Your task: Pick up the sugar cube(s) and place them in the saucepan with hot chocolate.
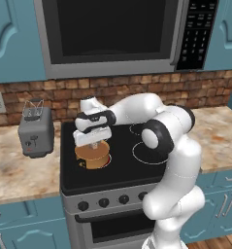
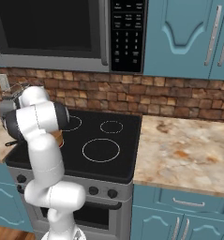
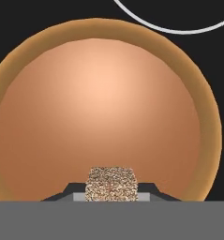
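Note:
The saucepan [image 1: 92,155] is a short orange-copper pan on the front left burner of the black stove. Its flat tan-brown hot chocolate [image 3: 99,112] spreads wide in the hand view. My gripper [image 1: 93,143] hangs straight above the pan, pointing down, close over the rim. In the hand view the gripper [image 3: 111,193] is shut on a speckled beige sugar cube [image 3: 111,183], held between the two dark fingertips over the near part of the hot chocolate. A sliver of the saucepan [image 2: 59,139] peeks out behind my arm in the right base view.
A grey toaster [image 1: 36,132] stands on the marble counter left of the stove. White burner rings [image 1: 149,153] mark the stove's right side. A microwave [image 1: 112,34] hangs above. More counter [image 2: 183,150] runs to the right.

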You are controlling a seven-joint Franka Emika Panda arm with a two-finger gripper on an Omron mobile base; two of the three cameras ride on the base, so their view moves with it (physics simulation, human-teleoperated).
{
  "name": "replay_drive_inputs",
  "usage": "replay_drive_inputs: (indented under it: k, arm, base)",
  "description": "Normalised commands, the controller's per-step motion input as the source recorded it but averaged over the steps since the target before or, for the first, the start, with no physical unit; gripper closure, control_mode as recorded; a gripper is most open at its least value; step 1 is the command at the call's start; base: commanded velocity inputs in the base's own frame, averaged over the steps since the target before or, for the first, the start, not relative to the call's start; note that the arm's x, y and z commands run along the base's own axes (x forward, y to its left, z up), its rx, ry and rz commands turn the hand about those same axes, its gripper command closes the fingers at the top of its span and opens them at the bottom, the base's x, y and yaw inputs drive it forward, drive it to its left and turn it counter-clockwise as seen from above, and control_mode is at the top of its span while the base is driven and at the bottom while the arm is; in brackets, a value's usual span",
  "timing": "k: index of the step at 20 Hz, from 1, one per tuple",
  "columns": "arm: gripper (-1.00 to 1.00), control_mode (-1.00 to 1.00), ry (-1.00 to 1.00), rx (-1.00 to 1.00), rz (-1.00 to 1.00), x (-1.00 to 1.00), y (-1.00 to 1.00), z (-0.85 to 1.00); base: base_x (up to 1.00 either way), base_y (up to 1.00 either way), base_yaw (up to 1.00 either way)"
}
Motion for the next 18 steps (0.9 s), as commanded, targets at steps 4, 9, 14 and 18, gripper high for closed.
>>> replay_drive_inputs:
  k: [4,9,14,18]
  arm:
    - [-1.0,-1.0,0.03,0.0,0.0,0.0,0.02,-0.01]
    - [-1.0,-1.0,0.0,0.0,0.0,0.0,0.0,0.0]
    - [-1.0,-1.0,0.0,0.0,0.0,0.0,0.0,0.0]
    - [-1.0,-1.0,0.0,0.0,-0.03,-0.37,-0.14,0.16]
  base:
    - [0.0,0.0,0.0]
    - [0.0,0.0,0.0]
    - [0.0,0.0,0.0]
    - [0.0,0.0,0.0]
